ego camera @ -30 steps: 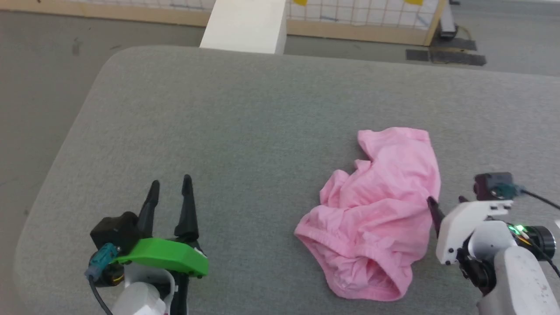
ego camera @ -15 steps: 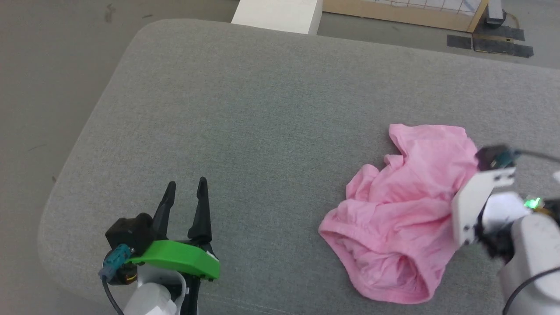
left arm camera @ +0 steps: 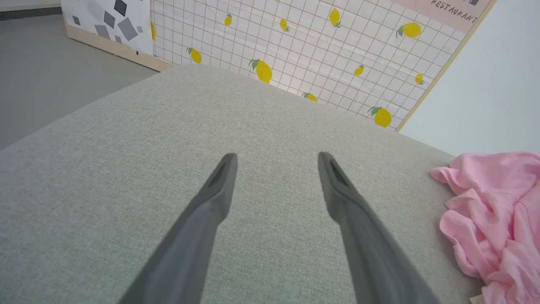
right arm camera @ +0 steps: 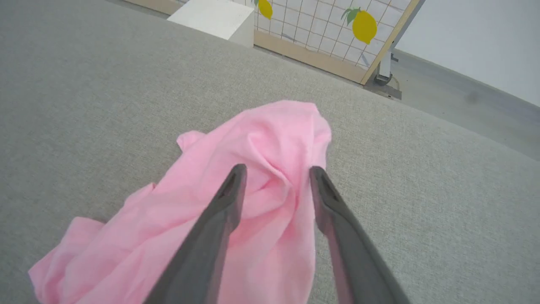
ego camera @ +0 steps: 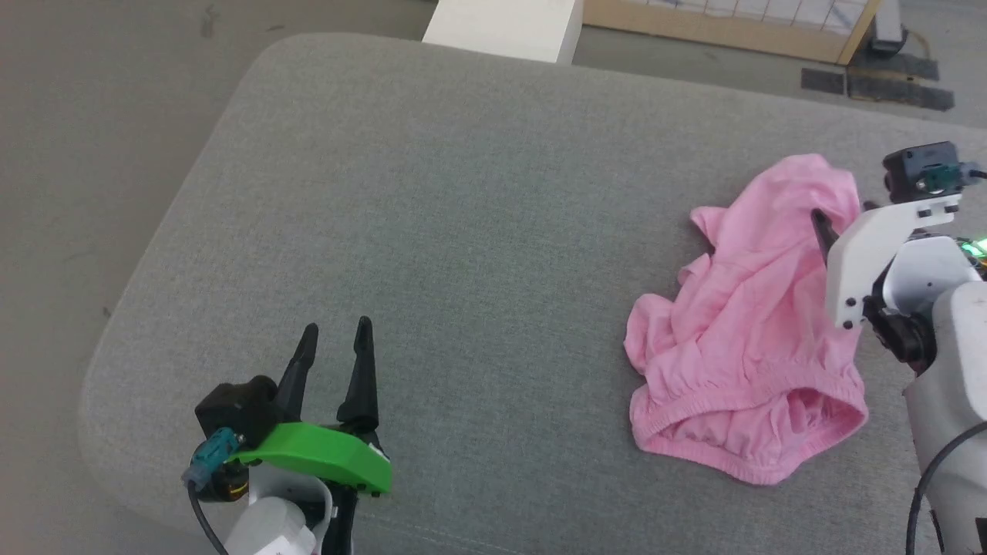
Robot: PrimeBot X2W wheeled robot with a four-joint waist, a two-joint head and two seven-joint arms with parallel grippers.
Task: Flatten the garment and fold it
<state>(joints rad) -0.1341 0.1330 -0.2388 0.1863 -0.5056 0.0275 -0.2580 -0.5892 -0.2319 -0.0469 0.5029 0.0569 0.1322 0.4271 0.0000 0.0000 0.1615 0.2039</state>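
Note:
The garment (ego camera: 748,324) is a light pink crumpled cloth lying on the right part of the grey padded surface (ego camera: 478,200), with its gathered waistband toward the near edge. My right gripper (ego camera: 842,210) is at the garment's far end. In the right wrist view its fingers (right arm camera: 277,169) stand apart over a raised fold of the garment (right arm camera: 261,143), so it is open. My left gripper (ego camera: 336,330) rests at the near left, far from the cloth, open with nothing between its fingers (left arm camera: 276,157). The garment's edge (left arm camera: 498,202) lies to its right.
The surface's rounded corner and left edge drop to the bare floor (ego camera: 77,154). A white block (ego camera: 505,27) stands past the far edge, beside a wood-framed panel with lemon print (left arm camera: 295,46). Bare grey cloth lies between the two grippers.
The head camera has shifted. My right gripper has moved away from me along the garment to its far end, and the cloth now lies more stretched lengthwise. The left arm has stayed put.

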